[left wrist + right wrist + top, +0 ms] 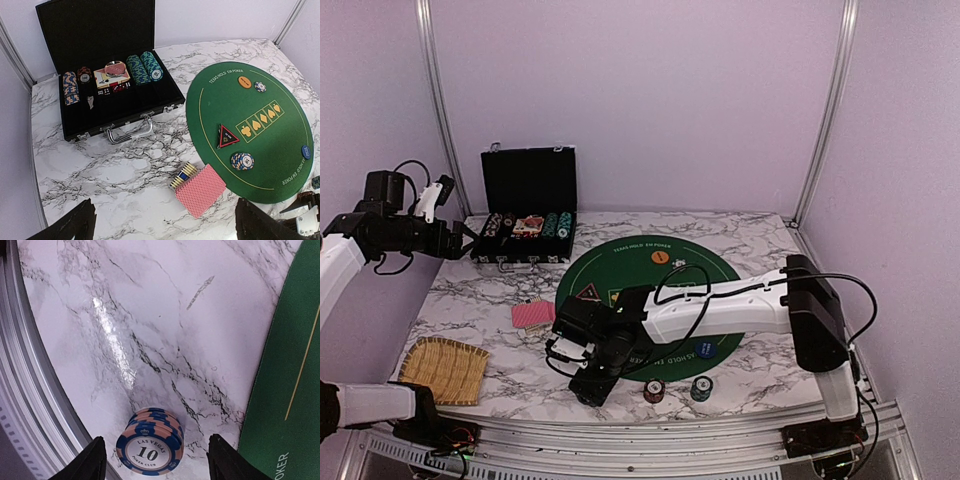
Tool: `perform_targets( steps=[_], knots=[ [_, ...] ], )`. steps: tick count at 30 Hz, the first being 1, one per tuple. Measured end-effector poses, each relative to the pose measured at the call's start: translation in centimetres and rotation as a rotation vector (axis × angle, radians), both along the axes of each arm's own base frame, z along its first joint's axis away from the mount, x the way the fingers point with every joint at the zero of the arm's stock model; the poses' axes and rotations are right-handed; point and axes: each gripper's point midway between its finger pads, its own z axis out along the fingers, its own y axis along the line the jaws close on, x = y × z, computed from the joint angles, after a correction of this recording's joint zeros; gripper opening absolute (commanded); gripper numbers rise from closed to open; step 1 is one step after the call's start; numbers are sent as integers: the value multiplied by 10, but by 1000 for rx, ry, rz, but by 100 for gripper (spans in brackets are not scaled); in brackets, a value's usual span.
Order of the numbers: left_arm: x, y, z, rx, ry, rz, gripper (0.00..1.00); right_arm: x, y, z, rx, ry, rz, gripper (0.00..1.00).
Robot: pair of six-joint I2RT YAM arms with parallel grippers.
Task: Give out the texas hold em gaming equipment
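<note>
A stack of blue-and-pink poker chips (150,445) marked 10 stands on the marble near the table's front edge. My right gripper (157,462) is open around it, one finger on each side and a gap at both. Its body (590,385) hides that stack from above. Two more chip stacks (654,390) (701,387) stand to its right. Red-backed cards (200,190) lie left of the green poker mat (270,165). The mat carries an orange button (244,82), a triangular button (226,137), a blue button (306,151) and a chip stack (242,161). My left gripper (165,230) hangs open and empty, high above the marble.
The open black chip case (100,107) at the back left holds rows of chips and dice. A woven straw mat (445,368) lies at the front left. The metal table rail (20,390) runs close beside the chip stack. My right arm (740,305) stretches across the green mat.
</note>
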Motion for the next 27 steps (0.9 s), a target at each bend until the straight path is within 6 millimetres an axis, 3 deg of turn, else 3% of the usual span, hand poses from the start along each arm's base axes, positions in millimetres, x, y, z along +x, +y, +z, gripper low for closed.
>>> perform_targets(
  steps=[11, 27],
  knots=[
    [-1, 0, -1, 4, 4, -1, 99, -4, -3, -10, -19, 18, 6, 50],
    [-4, 0, -3, 8, 16, -3, 99, -8, -1, -9, -10, 33, 12, 13]
  ],
)
